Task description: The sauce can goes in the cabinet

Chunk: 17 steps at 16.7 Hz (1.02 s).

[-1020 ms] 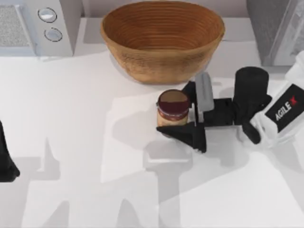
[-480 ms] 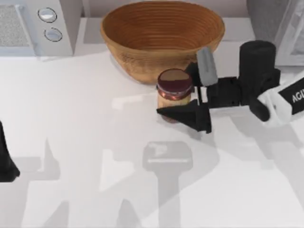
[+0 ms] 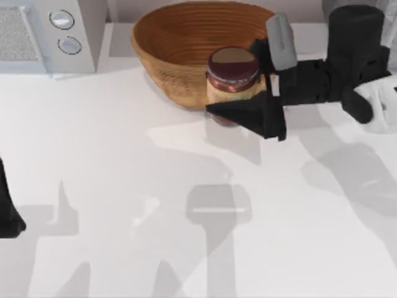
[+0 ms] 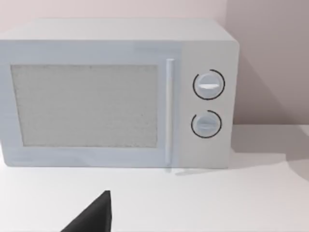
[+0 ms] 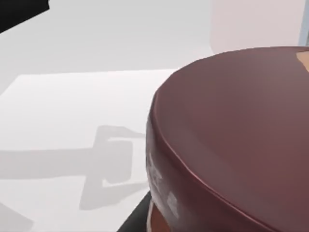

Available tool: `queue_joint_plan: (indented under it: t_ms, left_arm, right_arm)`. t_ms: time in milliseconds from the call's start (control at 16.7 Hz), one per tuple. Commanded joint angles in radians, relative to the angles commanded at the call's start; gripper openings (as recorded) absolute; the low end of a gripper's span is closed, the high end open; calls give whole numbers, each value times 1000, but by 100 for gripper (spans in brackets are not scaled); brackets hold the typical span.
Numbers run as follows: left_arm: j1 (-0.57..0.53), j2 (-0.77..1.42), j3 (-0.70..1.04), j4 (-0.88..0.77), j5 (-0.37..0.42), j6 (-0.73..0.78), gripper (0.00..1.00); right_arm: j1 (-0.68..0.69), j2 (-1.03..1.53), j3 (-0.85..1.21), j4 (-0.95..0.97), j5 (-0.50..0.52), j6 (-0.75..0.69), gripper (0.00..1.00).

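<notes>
Maroon-lidded sauce can (image 3: 231, 81) clamped between the two fingers of the right gripper (image 3: 251, 84), top view: one finger runs along its near side, the other along its far side, and the can is raised clear of the white table (image 3: 124, 186), its shadow falling well below it. The can overlaps the woven basket (image 3: 180, 43), which sits just beyond the gripper's tips. The lift presumably lets the can clear the basket rim on its way to the cabinet (image 3: 338, 6), whose grey corner shows behind the right arm's wrist at the top view's upper right. A white microwave (image 3: 56, 31) stands far from this gripper, at the upper left. The left arm is parked at the left edge.

Left wrist view: the microwave (image 4: 116, 96) faces the camera, door shut, two knobs beside it; one dark fingertip of the left gripper (image 4: 91, 217) shows, and whether that gripper is wide or narrow cannot be told.

Right wrist view: the can's lid (image 5: 236, 130) sits close under the camera, consistent with a firm hold, the table (image 5: 72, 96) beneath
</notes>
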Motion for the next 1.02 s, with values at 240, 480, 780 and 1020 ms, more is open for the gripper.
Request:
queue_joint_plan:
  t_ms: [240,480,780,1020]
  left_arm:
    - [0,0,0,0,0,0,100]
    - [0,0,0,0,0,0,100]
    - [0,0,0,0,0,0,100]
    - [0,0,0,0,0,0,100]
  right_arm:
    - [-3,4,-20,-20,3,15,0]
    - [-32,-107,-133,-99,102,54,0]
    - [-93,-439,-341,-201,306,94,0]
    - [-149,-760,-489,-277,475,121,0]
